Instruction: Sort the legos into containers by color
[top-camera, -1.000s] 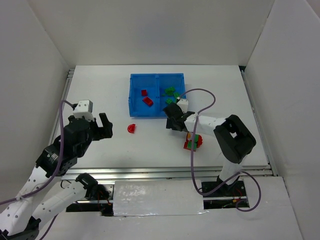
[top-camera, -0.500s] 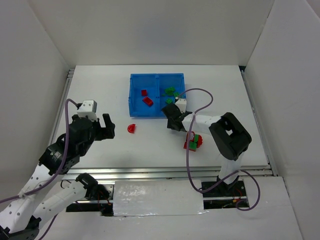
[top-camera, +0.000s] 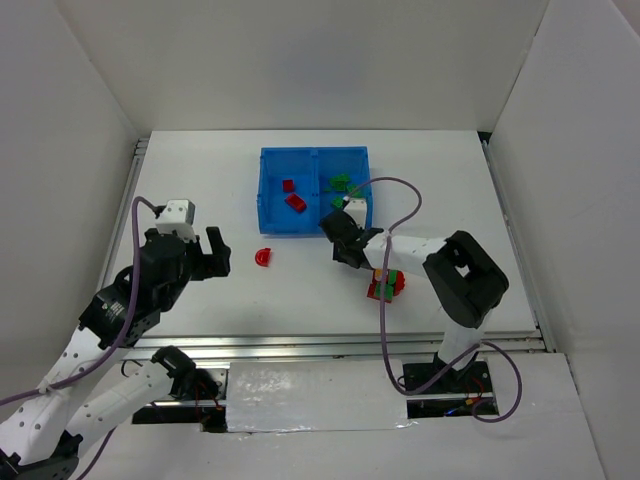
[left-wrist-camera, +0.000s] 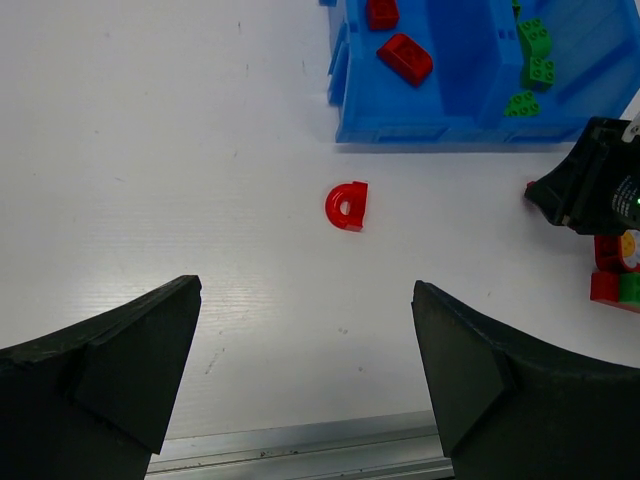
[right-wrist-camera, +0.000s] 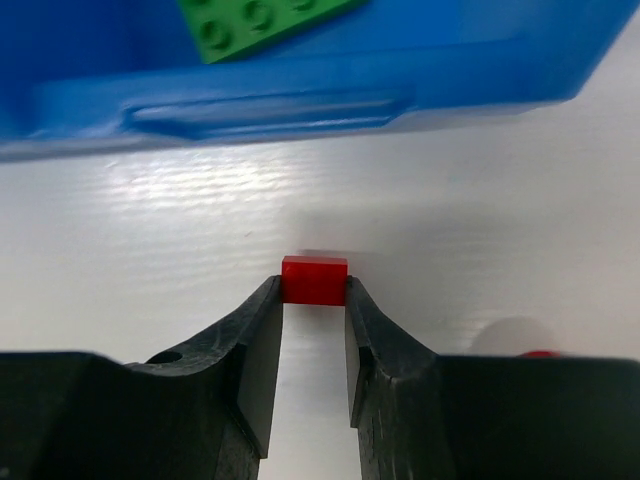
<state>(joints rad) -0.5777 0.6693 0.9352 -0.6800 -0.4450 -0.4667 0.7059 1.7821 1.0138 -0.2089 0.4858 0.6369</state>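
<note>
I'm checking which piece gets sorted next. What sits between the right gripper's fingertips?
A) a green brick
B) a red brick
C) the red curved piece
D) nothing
B: the right wrist view shows a small red brick pinched between the fingertips of the right gripper, just outside the tray.

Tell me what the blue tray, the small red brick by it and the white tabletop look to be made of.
Blue tray: moulded plastic, semi-gloss; a pressed rib and soft highlights on its wall.
Small red brick: hard, opaque plastic, smooth; crisp edges, even colour.
White tabletop: probably a plastic sheet or laminate, satin; fine parallel lines and a diffuse glare.
</note>
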